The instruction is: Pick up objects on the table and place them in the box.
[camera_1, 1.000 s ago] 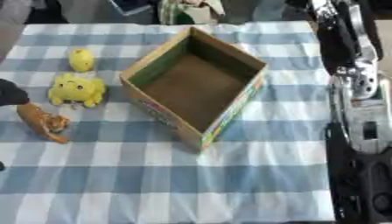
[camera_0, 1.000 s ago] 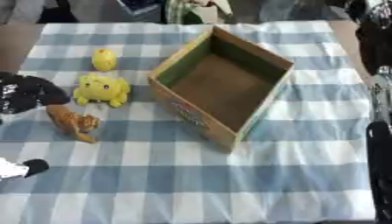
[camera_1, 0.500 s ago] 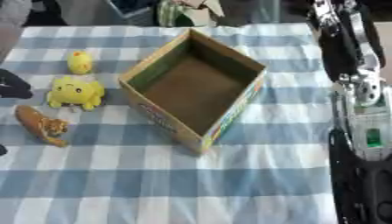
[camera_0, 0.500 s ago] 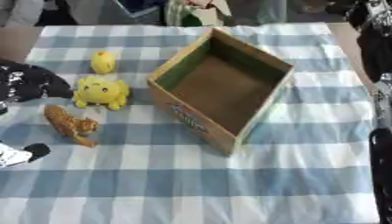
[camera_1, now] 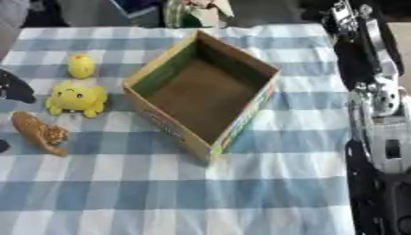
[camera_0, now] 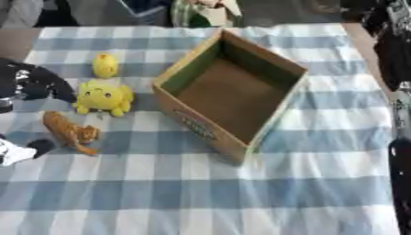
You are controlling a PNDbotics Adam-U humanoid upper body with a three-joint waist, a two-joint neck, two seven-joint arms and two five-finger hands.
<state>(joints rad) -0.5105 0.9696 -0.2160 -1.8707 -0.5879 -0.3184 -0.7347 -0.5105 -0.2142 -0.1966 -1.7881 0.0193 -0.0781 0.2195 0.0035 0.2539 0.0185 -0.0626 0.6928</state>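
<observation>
An open cardboard box point(camera_0: 241, 55) stands skewed in the middle of the checked cloth, with nothing in it. To its left lie a small yellow duck-like toy point(camera_0: 104, 65), a yellow plush point(camera_0: 102, 97) and an orange tiger toy point(camera_0: 70, 133). My left hand point(camera_0: 30, 83) enters at the left edge, open. Its upper part is beside the plush, and a lower tip point(camera_0: 36, 147) is just left of the tiger, touching neither that I can see. My right arm point(camera_1: 375, 110) runs down the right edge, and its hand is not clear.
The blue and white checked cloth point(camera_0: 201, 197) covers the table, with bare room in front of the box. Some coloured items point(camera_0: 201, 11) sit beyond the far edge. Bare cloth fills the strip right of the box.
The left hand has shifted up the left edge and its lower tip has come closer to the tiger. The toys and box have only shifted slightly with the camera.
</observation>
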